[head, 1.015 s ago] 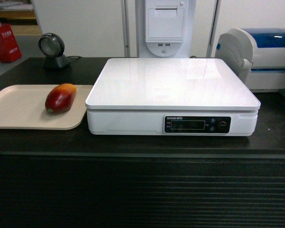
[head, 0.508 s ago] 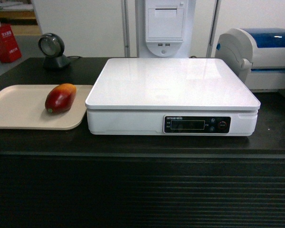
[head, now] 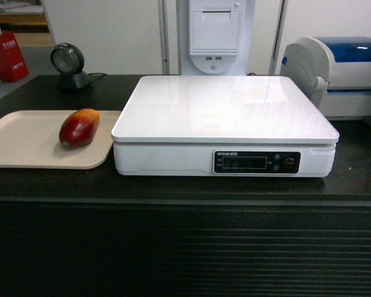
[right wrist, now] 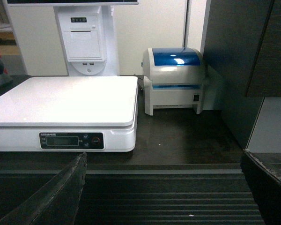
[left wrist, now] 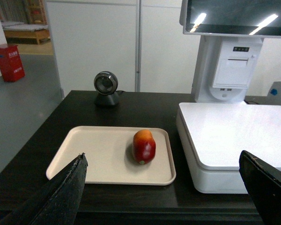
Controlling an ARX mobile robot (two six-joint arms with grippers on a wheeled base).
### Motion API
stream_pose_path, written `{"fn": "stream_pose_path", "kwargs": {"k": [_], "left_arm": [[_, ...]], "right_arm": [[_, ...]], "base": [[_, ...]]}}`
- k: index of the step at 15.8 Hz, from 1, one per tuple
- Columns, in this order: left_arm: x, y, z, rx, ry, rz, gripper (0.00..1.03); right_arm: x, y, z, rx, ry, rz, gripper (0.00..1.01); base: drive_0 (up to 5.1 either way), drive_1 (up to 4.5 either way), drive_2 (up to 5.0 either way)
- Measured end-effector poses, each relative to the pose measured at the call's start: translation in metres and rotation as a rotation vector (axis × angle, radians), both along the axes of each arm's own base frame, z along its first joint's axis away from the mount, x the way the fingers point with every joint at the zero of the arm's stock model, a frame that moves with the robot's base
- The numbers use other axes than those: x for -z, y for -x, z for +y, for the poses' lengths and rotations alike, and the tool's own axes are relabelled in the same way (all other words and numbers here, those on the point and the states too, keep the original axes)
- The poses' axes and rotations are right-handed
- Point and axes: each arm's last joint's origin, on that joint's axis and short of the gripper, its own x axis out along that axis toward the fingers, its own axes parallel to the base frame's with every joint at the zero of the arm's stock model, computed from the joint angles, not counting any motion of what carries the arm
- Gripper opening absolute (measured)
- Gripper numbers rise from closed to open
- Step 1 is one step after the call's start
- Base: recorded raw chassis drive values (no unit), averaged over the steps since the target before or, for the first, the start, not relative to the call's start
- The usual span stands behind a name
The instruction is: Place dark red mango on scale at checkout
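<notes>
Dark red mango [head: 79, 128]: oval fruit, glossy dark red with an orange-yellow far end, lying on its side on the right part of the beige tray [head: 25, 139]. Seen also from the left wrist camera [left wrist: 144, 146], near the tray's right rim. Nothing touches it.

Beige tray: shallow, rounded corners, flat on the left of the surface, its right edge just beside the scale's left side.

Scale [head: 226, 108]: large white rectangular platform, bare on top, in the middle of the surface. Black display strip [head: 256, 162] with small round buttons on the near face, toward the right.

Checkout [head: 185, 247]: black surface with a horizontally ribbed dark front.

Scanner [head: 68, 62]: round dark head on a stand, far left of the surface, behind the tray.

White-and-blue printer [head: 340, 74]: far right, just beside the scale's far right corner.

Receipt-printer column [head: 215, 34]: white, upright, behind the scale; the left wrist view shows a screen above it.

Red box [head: 7, 55]: on the floor, far left, beyond the surface.

Left end effector [left wrist: 164, 187]: two dark fingers [left wrist: 61, 192] at the lower corners of the left wrist view, spread wide, holding nothing, hanging on the near side of the tray and well apart from the mango.

Right end effector [right wrist: 164, 187]: two dark fingers [right wrist: 56, 192] likewise spread wide and empty, in front of the ribbed front, near the scale's right near corner.

Neither arm shows in the head view.
</notes>
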Motion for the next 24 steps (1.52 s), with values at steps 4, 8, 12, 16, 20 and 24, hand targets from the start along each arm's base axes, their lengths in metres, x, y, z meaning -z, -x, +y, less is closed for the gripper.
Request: {"fn": "stream_pose_path", "kwargs": {"k": [4,8,12,16,20,24], "left_arm": [[-0.019,-0.100,0.008,0.067,-0.092,-0.016,0.98],[0.018,-0.226,-0.003,0.168,-0.073,0.226,0.98],[0.059,-0.302,-0.009,0.237,-0.089,0.431,0.98],[0.077,-0.343,-0.011,0.240,-0.111,0.553,0.98],[0.084,-0.362,-0.016,0.224,-0.119,0.605,0.98],[0.098,-0.372,-0.011,0.180,-0.151,0.703,0.98]], "right_arm": [[0.000,0.000,0.000,0.000,0.000,0.000,0.98],[0.000,0.000,0.000,0.000,0.000,0.000,0.98],[0.000,0.000,0.000,0.000,0.000,0.000,0.98],[0.000,0.000,0.000,0.000,0.000,0.000,0.98],[0.000,0.000,0.000,0.000,0.000,0.000,0.98],[0.000,0.000,0.000,0.000,0.000,0.000,0.98]], "base": [[0.0,0.00,0.0],[0.0,0.00,0.0],[0.0,0.00,0.0],[0.0,0.00,0.0],[0.0,0.00,0.0],[0.0,0.00,0.0]]}}
